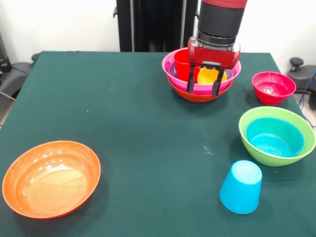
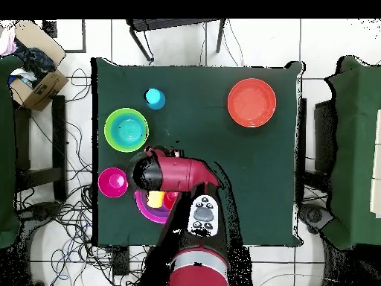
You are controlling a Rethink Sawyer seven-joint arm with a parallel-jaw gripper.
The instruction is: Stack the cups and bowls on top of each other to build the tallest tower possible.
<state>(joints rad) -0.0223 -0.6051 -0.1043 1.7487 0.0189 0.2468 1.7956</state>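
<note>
Tool moving over the tower, loose pieces waiting.

I see my tool (image 1: 203, 85) spread and empty at upper right of the front view, its tips straddling the yellow cup (image 1: 209, 76) beside the red cup (image 1: 182, 64) in the tower (image 1: 197, 91). I judge the next move is fetching the crimson bowl (image 1: 273, 87), the green bowl (image 1: 276, 136) or the upside-down blue cup (image 1: 241, 187); the orange bowl (image 1: 51, 178) sits lower left on the worktop (image 1: 138, 128).
</note>
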